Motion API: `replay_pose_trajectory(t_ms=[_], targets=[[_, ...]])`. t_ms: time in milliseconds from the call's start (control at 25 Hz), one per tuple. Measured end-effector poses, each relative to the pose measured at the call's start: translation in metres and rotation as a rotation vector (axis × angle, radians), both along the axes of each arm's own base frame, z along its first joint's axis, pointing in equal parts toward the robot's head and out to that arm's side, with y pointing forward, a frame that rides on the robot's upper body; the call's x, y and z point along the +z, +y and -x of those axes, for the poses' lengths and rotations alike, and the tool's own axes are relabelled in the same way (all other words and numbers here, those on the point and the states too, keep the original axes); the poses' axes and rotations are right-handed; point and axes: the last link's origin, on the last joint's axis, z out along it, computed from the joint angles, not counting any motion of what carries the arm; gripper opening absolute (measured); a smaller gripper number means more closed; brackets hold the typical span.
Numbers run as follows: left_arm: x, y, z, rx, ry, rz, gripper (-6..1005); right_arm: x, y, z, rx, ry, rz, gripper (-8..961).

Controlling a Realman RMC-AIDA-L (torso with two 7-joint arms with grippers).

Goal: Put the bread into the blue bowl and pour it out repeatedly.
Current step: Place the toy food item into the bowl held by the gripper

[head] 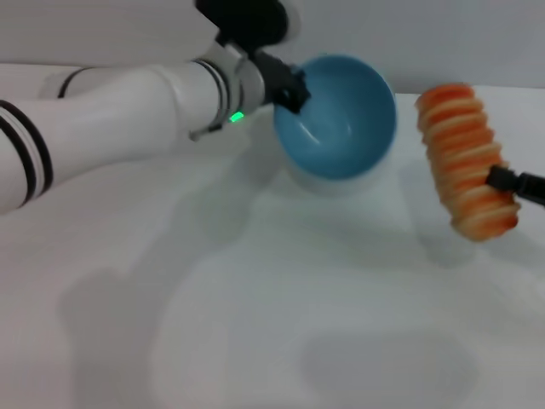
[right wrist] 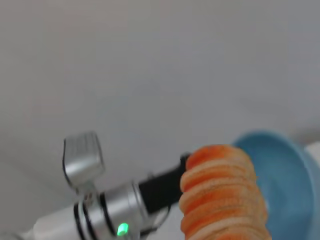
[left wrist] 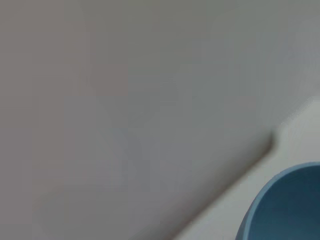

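We see left gripper (head: 292, 88) clamped on rim of blue bowl (head: 338, 115), bowl tipped, opening facing us, at 12 o'clock above white table (head: 255, 298). Bread (head: 467, 160) at 2 o'clock, lifted clear of table, well apart from bowl, grasped near lower end by right gripper (head: 504, 181). Bowl interior holds nothing.

White glossy left arm (head: 111, 111), black ring bands, green wrist light, black gripper (head: 289, 88).

White tabletop (head: 281, 341), pale wall (head: 443, 34)
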Motion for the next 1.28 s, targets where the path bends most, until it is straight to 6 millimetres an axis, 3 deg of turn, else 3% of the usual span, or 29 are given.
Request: replay_pose_trajectory(t_ms=[200,320,560,1120,1280], targets=[[-0.02,-0.02,-0.016,-0.012,0.021,0.154,-1,-0.004,0.025,0.01,0.028,-0.046,-0.081,163],[-0.026,-0.029,-0.032,-0.005,-0.007,0.22,-2,-0.016,0.04,0.02,0.04,-0.062,-0.078,147],[-0.027,-0.033,-0.043,-0.024,-0.025,0.239,-2,-0.05,0.061,0.027,0.016,-0.163,-0.052,136],[-0.027,-0.033,-0.043,-0.024,-0.029,0.239,0,-0.066,0.067,0.023,0.008,-0.247,-0.072,114],[-0.027,-0.032,-0.042,-0.017,-0.03,0.236,0,-0.064,0.067,0.021,0.004,-0.248,-0.075,247]])
